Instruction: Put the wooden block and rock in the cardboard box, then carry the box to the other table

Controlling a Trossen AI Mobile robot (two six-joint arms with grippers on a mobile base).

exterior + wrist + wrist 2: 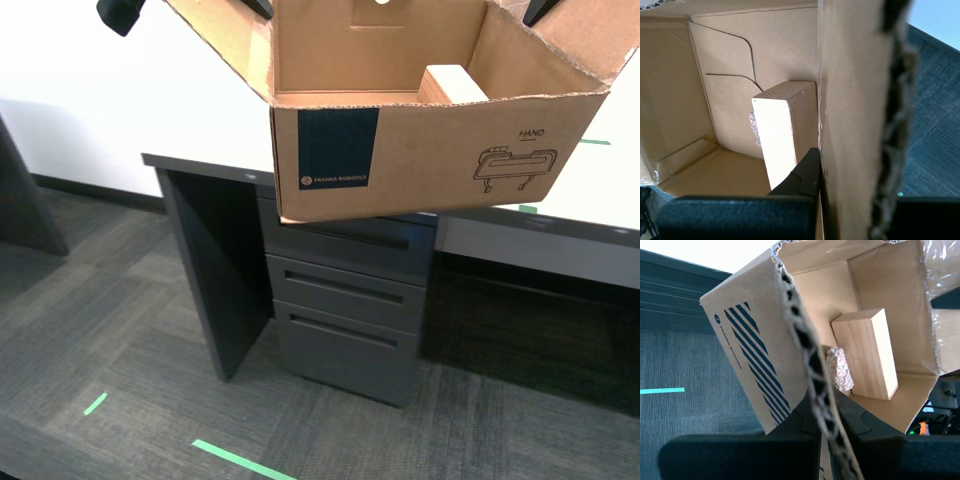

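The cardboard box [430,160] hangs in the air above the desk, flaps up, with its teal label and line drawing facing the exterior view. The wooden block [867,352] lies inside on the box floor, and its top shows over the rim [455,82]. The rock [840,369] rests against the block. My second gripper [832,437] is shut on one box wall, one finger on each side. My first gripper [850,200] is shut on another wall beside the block [785,132]. The other table [600,185], only its dark side panel showing, lies at the exterior view's left.
Under the box stands an off-white desk [200,163] with dark grey drawers [350,300]. Grey carpet [120,330] with green tape strips [240,460] spreads in front. Black arm parts [120,12] show at the exterior view's top corners.
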